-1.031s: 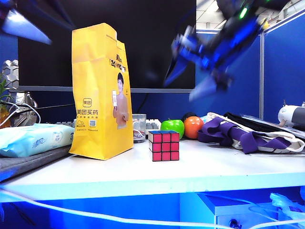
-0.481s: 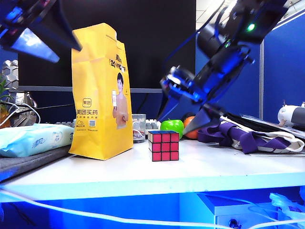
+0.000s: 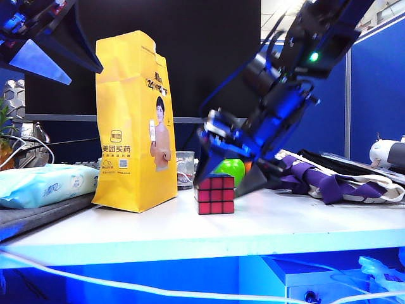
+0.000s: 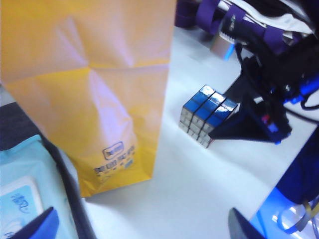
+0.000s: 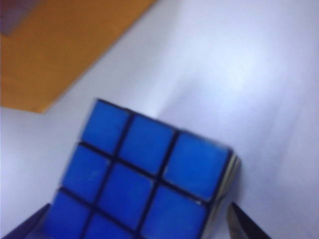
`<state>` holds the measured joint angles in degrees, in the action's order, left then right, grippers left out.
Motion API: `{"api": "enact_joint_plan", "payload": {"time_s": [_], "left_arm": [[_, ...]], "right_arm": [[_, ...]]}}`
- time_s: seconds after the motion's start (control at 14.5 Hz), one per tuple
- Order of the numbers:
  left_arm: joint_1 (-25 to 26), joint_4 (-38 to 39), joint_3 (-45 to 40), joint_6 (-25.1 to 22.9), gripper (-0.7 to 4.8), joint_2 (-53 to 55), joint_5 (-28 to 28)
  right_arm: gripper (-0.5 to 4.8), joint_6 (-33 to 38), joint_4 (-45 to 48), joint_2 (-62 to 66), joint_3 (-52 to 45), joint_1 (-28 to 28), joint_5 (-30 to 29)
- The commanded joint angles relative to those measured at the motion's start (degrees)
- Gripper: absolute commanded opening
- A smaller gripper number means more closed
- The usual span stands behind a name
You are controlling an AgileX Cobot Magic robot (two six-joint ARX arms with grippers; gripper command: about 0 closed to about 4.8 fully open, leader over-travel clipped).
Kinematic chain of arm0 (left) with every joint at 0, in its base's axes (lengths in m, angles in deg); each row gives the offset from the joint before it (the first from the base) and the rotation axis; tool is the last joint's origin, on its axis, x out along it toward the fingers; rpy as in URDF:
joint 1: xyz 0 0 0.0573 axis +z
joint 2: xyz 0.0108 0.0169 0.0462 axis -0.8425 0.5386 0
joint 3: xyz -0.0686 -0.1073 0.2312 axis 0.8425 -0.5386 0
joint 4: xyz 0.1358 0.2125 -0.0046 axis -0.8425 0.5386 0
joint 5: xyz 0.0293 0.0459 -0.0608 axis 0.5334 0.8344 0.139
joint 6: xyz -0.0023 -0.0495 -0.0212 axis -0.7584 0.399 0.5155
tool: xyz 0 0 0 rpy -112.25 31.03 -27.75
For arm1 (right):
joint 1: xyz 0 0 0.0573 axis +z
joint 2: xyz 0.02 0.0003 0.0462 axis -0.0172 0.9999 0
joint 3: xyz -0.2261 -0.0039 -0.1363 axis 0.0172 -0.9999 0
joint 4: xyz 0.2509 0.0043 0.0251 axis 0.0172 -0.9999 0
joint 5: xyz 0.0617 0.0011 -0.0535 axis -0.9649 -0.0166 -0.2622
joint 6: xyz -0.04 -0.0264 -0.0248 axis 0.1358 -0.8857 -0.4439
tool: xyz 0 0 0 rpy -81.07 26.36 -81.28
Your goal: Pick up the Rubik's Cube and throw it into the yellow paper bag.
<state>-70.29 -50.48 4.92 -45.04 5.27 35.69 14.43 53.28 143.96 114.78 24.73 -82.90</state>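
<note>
The right claw (image 3: 223,178) hangs low over the tabletop (image 3: 266,221) with its two fingers spread wide, one on either side of the Rubik's Cube (image 3: 216,194); whether they touch it cannot be told. In the right wrist view the cube's blue top (image 5: 144,174) fills the gap between the dark fingertips (image 5: 244,224). The cube rests on the tabletop, just beside the yellow paper bag (image 3: 134,120), at the bag's 4 o'clock in the exterior view. A green apple (image 3: 233,168) sits behind the cube. The left claw (image 3: 54,54) hovers high at the bag's 10 o'clock, fingers apart, holding nothing.
</note>
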Motion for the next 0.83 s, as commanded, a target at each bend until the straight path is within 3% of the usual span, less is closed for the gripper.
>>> {"api": "enact_joint_plan", "payload": {"time_s": [0.07,0.41,0.62,0.76,0.83], "left_arm": [[-0.55,-0.52,0.26,0.61,4.79,-0.15,-0.22],[-0.55,-0.57,0.26,0.59,4.79,-0.15,-0.17],[-0.52,-0.7,0.26,0.57,4.79,-0.15,0.48],[-0.52,-1.05,0.26,0.35,4.79,-0.15,1.25],[-0.52,-1.18,0.26,0.35,4.79,-0.15,1.31]], "right_arm": [[4.79,-0.28,3.06,1.4,0.37,1.11,4.35],[4.79,1.55,7.23,2.36,1.11,2.54,10.84],[4.64,1.88,7.72,3.39,1.09,2.56,11.67],[2.49,1.88,7.72,4.17,1.09,2.54,11.69],[1.9,1.86,7.8,4.28,1.09,2.54,11.69]]}}
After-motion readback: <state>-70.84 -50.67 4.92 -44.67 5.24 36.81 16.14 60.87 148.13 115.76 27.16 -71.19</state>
